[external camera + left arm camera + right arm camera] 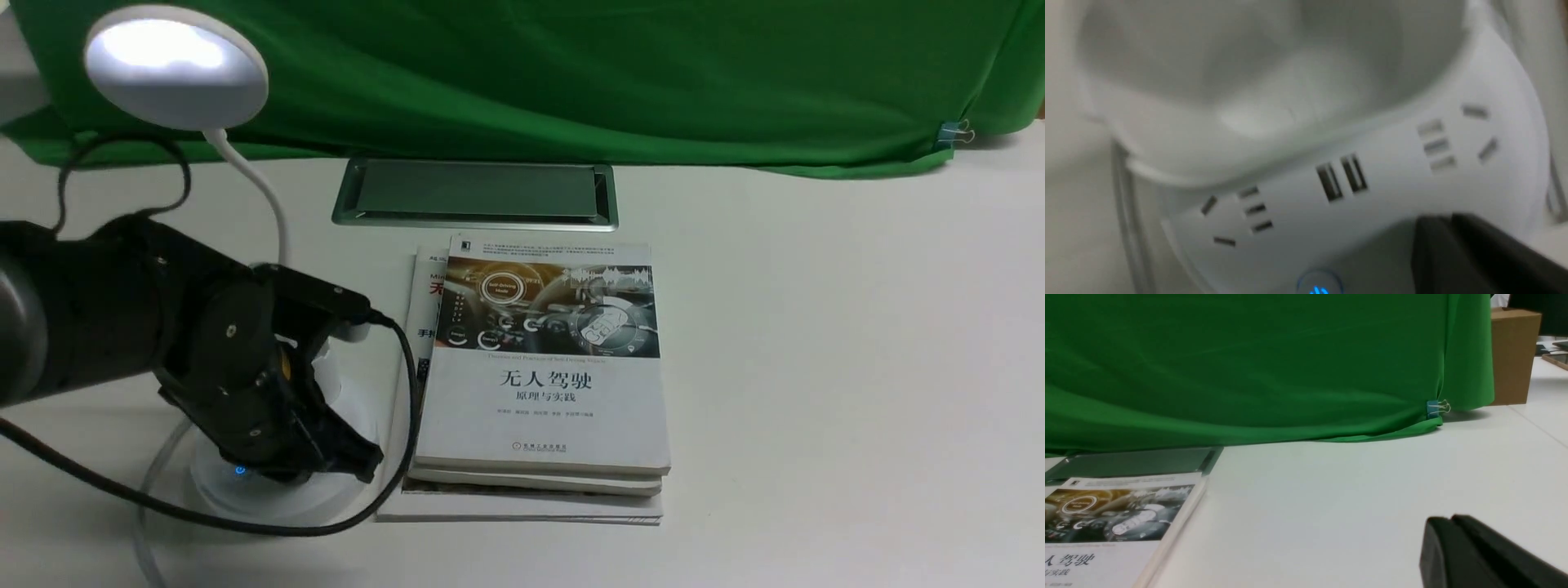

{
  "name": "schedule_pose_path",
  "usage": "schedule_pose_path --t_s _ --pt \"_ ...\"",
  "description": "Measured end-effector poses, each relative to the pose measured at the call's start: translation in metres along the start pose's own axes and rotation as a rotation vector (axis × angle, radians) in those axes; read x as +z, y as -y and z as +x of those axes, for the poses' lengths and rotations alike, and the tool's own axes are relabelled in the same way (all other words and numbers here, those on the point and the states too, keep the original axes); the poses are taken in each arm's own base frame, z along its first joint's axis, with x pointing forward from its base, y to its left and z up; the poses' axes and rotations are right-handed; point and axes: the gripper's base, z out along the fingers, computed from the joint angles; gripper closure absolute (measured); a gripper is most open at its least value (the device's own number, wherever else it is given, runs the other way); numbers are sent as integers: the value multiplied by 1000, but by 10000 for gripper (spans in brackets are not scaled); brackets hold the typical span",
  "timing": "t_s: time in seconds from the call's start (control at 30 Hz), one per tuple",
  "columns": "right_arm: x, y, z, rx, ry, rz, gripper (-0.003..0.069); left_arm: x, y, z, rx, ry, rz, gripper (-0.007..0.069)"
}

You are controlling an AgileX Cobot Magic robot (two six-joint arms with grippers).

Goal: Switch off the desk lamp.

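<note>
The desk lamp [175, 65] is lit, left gripper [363, 461] hangs over its base by the glowing blue button [1318, 286], jaws closed, and the right gripper [1450, 524] looks closed too.

The white desk lamp [175, 65] stands left on the table [816, 367], disc head glowing, base button lit blue.

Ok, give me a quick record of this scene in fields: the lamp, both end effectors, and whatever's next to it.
desk lamp: head lit, so on
base: sockets visible, blue-lit button glowing
left end effector: shut, low over the base beside the button; contact unclear
right end effector: shut, low above the table, holding nothing
books: stacked, right of the base
task: not yet done
</note>
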Motion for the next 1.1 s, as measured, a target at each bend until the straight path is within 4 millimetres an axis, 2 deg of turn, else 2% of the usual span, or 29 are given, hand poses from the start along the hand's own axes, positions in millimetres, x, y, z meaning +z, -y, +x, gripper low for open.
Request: schedule_pose_path --t_s 0.4,0.47,0.57,0.63,0.83,0.93,1.1 --pt "0 0 0 0 0 0 622 -23 -1 -3 -11 82 -1 605" --pt "0 0 0 0 0 0 622 -22 -1 -4 -10 88 0 605" --pt "0 0 0 0 0 0 622 -5 1 2 -14 34 8 605" --pt "0 0 0 0 0 0 622 -2 1 1 -19 29 13 605" --pt "0 0 0 0 0 0 622 -7 1 -2 -21 31 12 605" --pt "0 0 0 0 0 0 622 -20 0 -7 -22 61 9 605" --pt "0 0 0 0 0 0 622 -62 -1 -8 -41 192 23 605"
